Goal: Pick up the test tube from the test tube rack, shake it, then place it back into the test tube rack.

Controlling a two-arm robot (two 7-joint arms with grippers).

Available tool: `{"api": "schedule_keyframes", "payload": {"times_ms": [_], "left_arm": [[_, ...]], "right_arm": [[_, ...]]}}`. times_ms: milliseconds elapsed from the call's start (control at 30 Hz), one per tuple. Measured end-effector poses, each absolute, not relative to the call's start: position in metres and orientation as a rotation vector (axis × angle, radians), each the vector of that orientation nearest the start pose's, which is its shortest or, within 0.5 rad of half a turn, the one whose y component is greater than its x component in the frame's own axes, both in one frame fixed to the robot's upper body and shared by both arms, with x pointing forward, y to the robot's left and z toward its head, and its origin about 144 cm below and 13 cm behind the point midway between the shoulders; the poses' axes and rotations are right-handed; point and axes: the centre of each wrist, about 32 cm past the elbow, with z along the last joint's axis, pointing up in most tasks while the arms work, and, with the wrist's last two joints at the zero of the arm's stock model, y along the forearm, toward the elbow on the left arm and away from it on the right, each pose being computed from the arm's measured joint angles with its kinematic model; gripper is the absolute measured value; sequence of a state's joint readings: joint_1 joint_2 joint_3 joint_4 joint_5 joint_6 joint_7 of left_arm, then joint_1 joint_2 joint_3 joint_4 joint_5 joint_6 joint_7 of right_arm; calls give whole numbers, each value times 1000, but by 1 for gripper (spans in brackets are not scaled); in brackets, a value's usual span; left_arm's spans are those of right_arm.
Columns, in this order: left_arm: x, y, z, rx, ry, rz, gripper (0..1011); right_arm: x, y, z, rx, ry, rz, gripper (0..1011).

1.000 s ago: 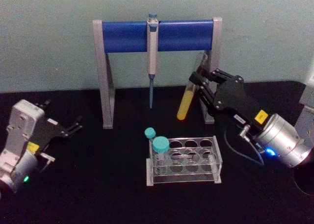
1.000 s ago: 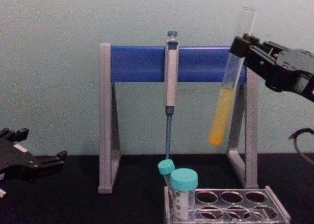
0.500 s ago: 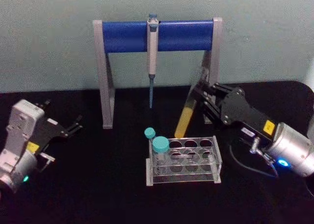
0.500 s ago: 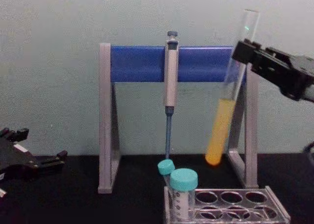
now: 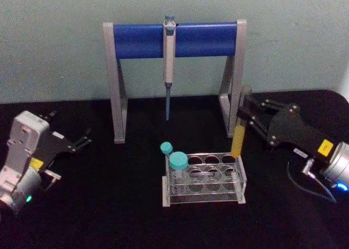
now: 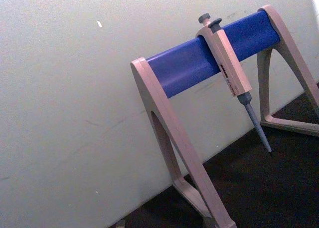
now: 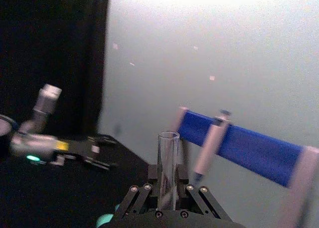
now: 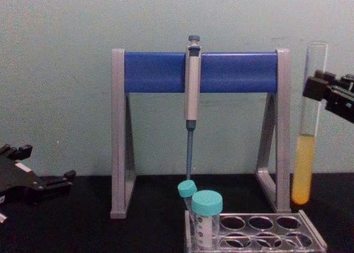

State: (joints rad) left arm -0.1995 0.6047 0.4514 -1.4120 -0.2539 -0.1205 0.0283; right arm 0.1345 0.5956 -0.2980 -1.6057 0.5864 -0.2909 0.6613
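**Over the rack's far right corner, tube hangs upright, not yet seated**

At the right of the bench, the right end effector (image 5: 246, 114) is closed on the clear upper part of the long thin glass test tube with yellow liquid (image 5: 238, 135), reaching in from the right. The tube's long axis is close to vertical. Its round bottom is just above the far right hole of the low clear plastic test tube rack (image 5: 203, 199), apparently a little far and right of the hole's centre. The chest view cannot settle how well the two line up. The coming move looks like more of the shake, with the tube raised and tilted again. The left end effector (image 5: 73, 132) rests open at the far left of the bench, well apart from the rack.
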Motion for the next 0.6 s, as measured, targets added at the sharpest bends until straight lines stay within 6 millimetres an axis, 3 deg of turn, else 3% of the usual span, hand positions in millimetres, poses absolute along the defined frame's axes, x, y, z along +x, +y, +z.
{"api": "schedule_keyframes", "payload": {"times_ms": [333,600], "left_arm": [[489,310,1140,304,-285,1248,1001],[489,310,1140,304,-285,1248,1001]], "right_arm": [[482,-298,1197,101,-384,-811,228],[494,-283,1182,248,-298,-837,228]]}}
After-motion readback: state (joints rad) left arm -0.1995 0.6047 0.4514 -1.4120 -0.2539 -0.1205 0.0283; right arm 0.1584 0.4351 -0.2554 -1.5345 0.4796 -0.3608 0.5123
